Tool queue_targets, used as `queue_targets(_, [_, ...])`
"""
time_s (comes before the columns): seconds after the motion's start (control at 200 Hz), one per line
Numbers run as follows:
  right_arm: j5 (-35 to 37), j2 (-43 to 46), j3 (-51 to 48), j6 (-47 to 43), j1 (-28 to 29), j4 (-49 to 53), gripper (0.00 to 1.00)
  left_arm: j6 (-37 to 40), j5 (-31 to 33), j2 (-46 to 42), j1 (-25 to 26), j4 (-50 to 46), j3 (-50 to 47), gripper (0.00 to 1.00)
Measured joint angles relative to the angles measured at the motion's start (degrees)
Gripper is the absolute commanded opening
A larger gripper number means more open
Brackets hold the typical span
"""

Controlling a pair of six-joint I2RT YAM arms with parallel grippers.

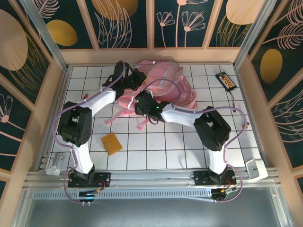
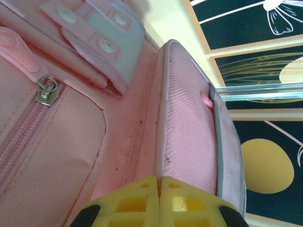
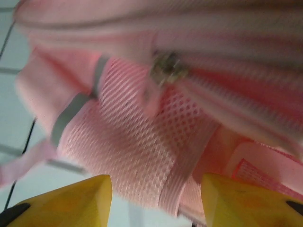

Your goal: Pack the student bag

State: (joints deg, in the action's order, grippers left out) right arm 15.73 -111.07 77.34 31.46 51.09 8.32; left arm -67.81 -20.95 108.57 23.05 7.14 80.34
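Where zipper (image 2: 46,91) runs, student bag (image 1: 168,82) pink, woven, soft.

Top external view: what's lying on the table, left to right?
clear container → orange card → bag → black case → white object

1. You are looking into a robotics lab cell: two robot arms (image 1: 75,125) stand bolted to an aluminium rail (image 1: 151,178) at the near edge.
2. A white gridded table (image 1: 165,151) sits boxed in by floral-printed wall panels (image 1: 123,23).
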Motion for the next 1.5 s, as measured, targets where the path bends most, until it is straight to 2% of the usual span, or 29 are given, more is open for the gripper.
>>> queue_targets(0.275, [10.4, -3.9, 10.4, 7.0, 2.4, 5.2, 0.53, -2.9, 1.1, 0.0, 0.0, 1.7, 0.0, 0.0])
queue_targets(0.46, [11.4, -3.7, 12.3, 9.8, 4.1, 8.9, 0.62, -3.2, 1.1, 0.0, -0.1, 1.7, 0.0, 0.0])
queue_targets(0.731, [11.9, -7.2, 15.1, 13.9, 0.2, 14.7, 0.63, -3.6, 1.1, 0.0, -0.1, 1.7, -0.1, 0.0])
queue_targets(0.916, [13.4, -11.6, 18.9, 14.4, -0.2, 15.1, 0.55, -3.9, 2.0, 0.0, -0.2, 1.9, -0.3, 0.0])
queue_targets(1.151, [12.8, -13.0, 22.1, 14.3, 0.1, 15.0, 0.59, -4.7, 2.4, 0.0, -1.0, 3.0, -0.5, 0.0])
queue_targets(1.211, [13.5, -13.0, 22.1, 14.4, 0.3, 14.8, 0.56, -4.7, 2.2, 0.0, -1.0, 2.9, -0.5, 0.0])
queue_targets(1.346, [16.2, -13.0, 20.8, 14.9, 0.5, 13.0, 0.37, -4.7, 2.0, 0.0, -1.0, 2.9, -0.5, 0.0])
queue_targets(1.456, [17.6, -13.0, 19.7, 14.9, 0.6, 11.3, 0.09, -4.7, 2.0, 0.0, -1.0, 2.9, -0.5, 0.0])
queue_targets(1.501, [17.8, -12.9, 19.5, 14.3, 0.6, 11.0, 0.04, -4.7, 2.0, 0.0, -1.0, 2.9, -0.5, 0.0])
